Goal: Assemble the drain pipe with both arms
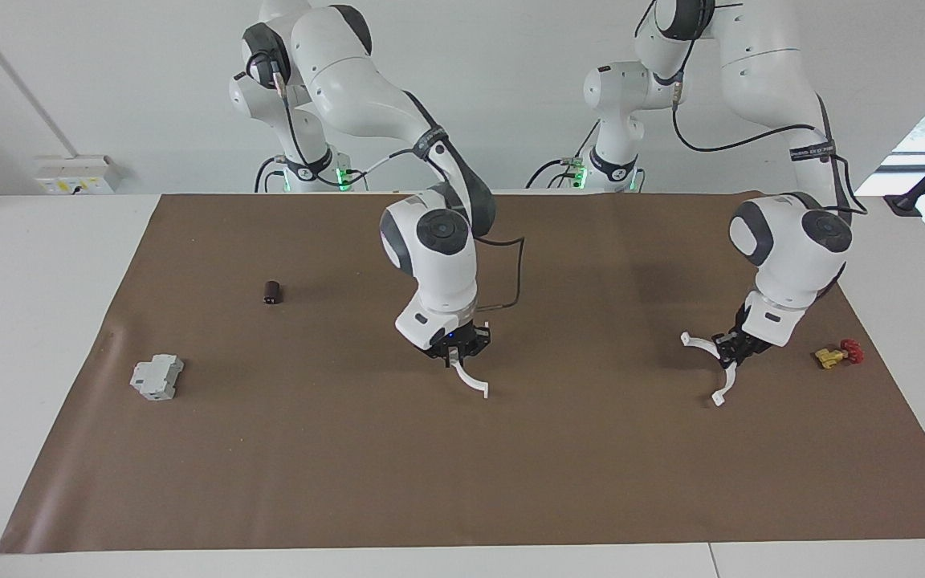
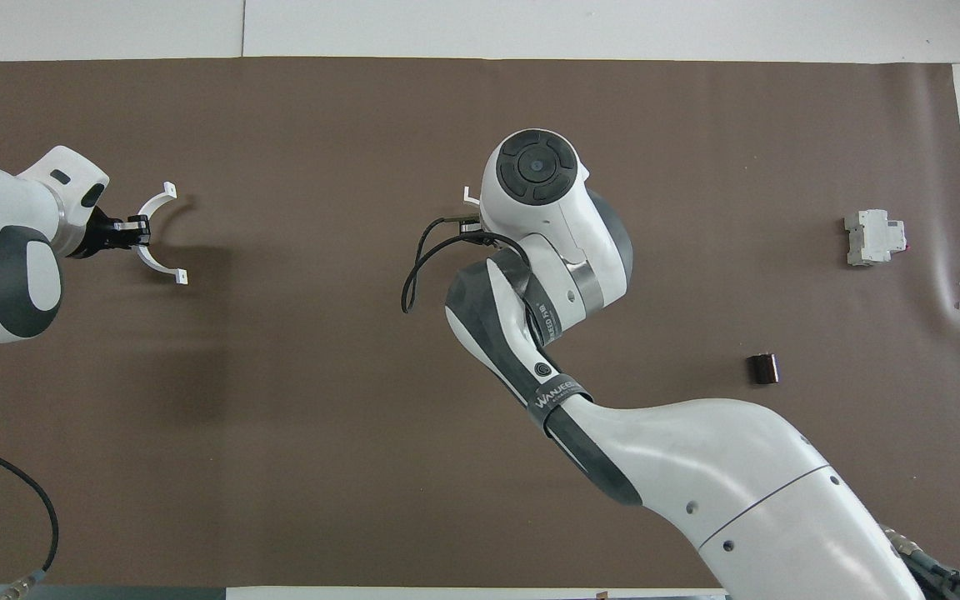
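Observation:
The drain pipe is in two separate white half-ring arcs, one in each gripper. My right gripper (image 1: pixel 456 359) is over the middle of the brown mat (image 1: pixel 350 449), shut on one arc (image 1: pixel 474 383) that hangs down from it. In the overhead view the wrist hides this gripper, and only an end tab of its arc (image 2: pixel 470 197) shows. My left gripper (image 1: pixel 731 356) is low over the left arm's end of the mat, shut on the middle of the other arc (image 1: pixel 703 344). That gripper (image 2: pixel 137 233) and its arc (image 2: pixel 157 204) also show in the overhead view. The two arcs are far apart.
A small red-and-yellow valve (image 1: pixel 838 354) lies on the mat beside my left gripper. A grey blocky box (image 1: pixel 156 376) (image 2: pixel 873 237) and a small dark cylinder (image 1: pixel 272 291) (image 2: pixel 764 368) lie toward the right arm's end, the cylinder nearer to the robots.

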`<state>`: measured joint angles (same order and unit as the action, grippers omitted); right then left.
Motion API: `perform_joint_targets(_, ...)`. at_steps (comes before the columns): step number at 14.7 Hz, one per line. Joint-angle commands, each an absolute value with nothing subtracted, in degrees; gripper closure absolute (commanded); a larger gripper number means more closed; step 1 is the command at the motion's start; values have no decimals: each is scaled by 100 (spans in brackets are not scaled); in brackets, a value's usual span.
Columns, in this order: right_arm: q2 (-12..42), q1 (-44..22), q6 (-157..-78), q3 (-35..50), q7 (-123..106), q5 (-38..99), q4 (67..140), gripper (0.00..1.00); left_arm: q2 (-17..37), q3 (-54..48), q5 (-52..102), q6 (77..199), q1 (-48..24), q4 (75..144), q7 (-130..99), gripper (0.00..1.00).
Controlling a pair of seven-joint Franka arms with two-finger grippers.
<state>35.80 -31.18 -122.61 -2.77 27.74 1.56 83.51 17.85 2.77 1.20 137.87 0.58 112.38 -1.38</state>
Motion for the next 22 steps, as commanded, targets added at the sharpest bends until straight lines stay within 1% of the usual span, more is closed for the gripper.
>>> perform_joint_targets(1, 3480, -3102, -12375, -237, 2646, 26, 8534, 100, 1600, 308, 62, 13738, 114, 11224, -149, 100)
perform_joint_targets(3, 3480, -3164, -12410, -229, 2515, 18, 8561, 100, 1547, 308, 62, 13598, 106, 11093, -158, 100)
perform_joint_targets(5, 3472, -3190, -12471, -229, 2391, 18, 8657, 100, 1547, 308, 62, 13238, 44, 10777, -167, 100)
perform_joint_targets(6, 3446, -3190, -12593, -229, 2286, 18, 8762, 96, 1573, 308, 53, 13115, 0, 10636, -176, 100)
perform_joint_targets(8, 3375, -3190, -13023, -220, 2206, 18, 9130, 95, 1608, 308, 53, 13087, -288, 10503, -211, 100)
perform_joint_targets(10, 3357, -3190, -13078, -211, 2206, 26, 9167, 95, 1617, 308, 44, 13104, -587, 10494, -228, 100)
perform_joint_targets(11, 3357, -3190, -13087, -211, 2206, 52, 9167, 85, 1617, 308, 44, 13096, -745, 10494, -237, 100)
perform_joint_targets(12, 3366, -3190, -13087, -211, 2206, 79, 9167, 52, 1617, 308, -60, 13087, -912, 10494, -307, 100)
perform_joint_targets(13, 3366, -3182, -13070, -211, 2206, 79, 9123, 33, 1617, 308, -209, 13087, -1123, 10494, -586, 100)
perform_joint_targets(14, 3358, -3129, -12974, -220, 2206, 27, 9019, 8, 1626, 308, -385, 13087, -1299, 10494, -937, 100)
perform_joint_targets(15, 3357, -3077, -12825, -220, 2206, 9, 8783, 0, 1635, 308, -552, 13087, -1510, 10494, -1236, 100)
perform_joint_targets(17, 3279, -2831, -12351, -246, 2180, 9, 8465, 0, 1722, 308, -650, 13087, -1896, 10477, -1738, 100)
perform_joint_targets(18, 3165, -2647, -12131, -246, 2023, 9, 8420, 0, 1827, 308, -659, 13052, -2142, 10363, -2010, 100)
perform_joint_targets(19, 2955, -2384, -11929, -246, 1604, 17, 8455, 0, 2020, 308, -694, 12895, -2327, 10171, -2317, 100)
perform_joint_targets(21, 2472, -1927, -11228, -237, 1083, 88, 8473, 0, 2502, 308, -1009, 12517, -2723, 9495, -3160, 100)
perform_joint_targets(22, 2244, -1786, -10928, -246, 1046, 79, 8490, 0, 2644, 308, -1037, 12429, -2873, 9344, -3399, 100)
